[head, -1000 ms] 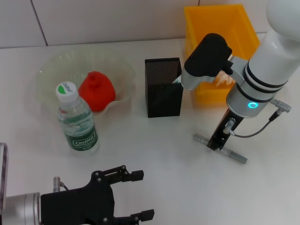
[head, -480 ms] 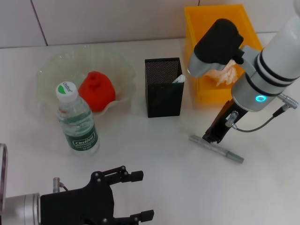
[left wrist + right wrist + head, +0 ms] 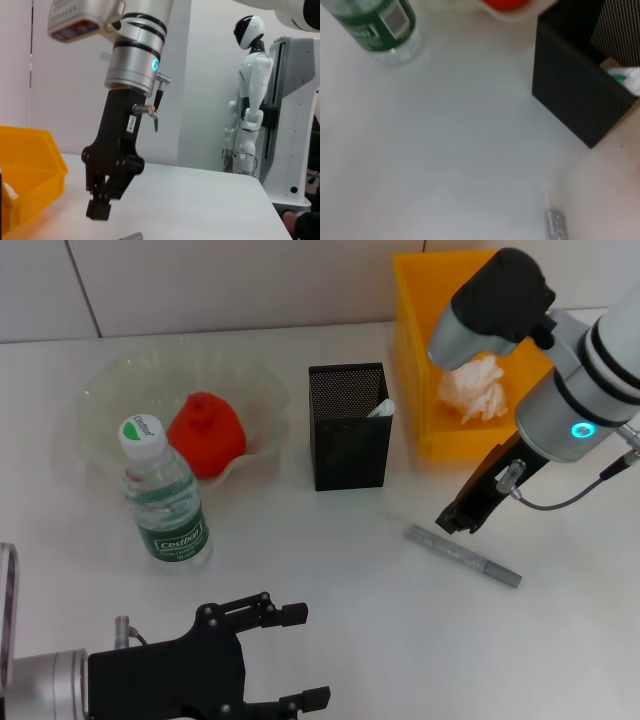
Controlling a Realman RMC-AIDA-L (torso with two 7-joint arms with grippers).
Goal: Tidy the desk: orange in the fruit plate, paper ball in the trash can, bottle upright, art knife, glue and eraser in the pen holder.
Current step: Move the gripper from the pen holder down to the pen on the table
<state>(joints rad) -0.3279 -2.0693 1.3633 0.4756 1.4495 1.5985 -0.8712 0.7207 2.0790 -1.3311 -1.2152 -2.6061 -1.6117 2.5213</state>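
Flat on desk, art knife (image 3: 462, 555) w/ long axis diagonal, right end effector (image 3: 459, 519) just above, prob. pressed together, empty.

I'm counting: 1 bottle (image 3: 164, 501) | 1 orange (image 3: 206, 434) | 1 fruit plate (image 3: 105, 400) | 1 pen holder (image 3: 349, 428) | 1 trash can (image 3: 432, 335) | 1 paper ball (image 3: 474, 388) | 1 art knife (image 3: 462, 555)

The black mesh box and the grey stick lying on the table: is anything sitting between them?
No. In the head view, only bare white table separates the pen holder from the art knife; the right gripper hangs just above the knife.
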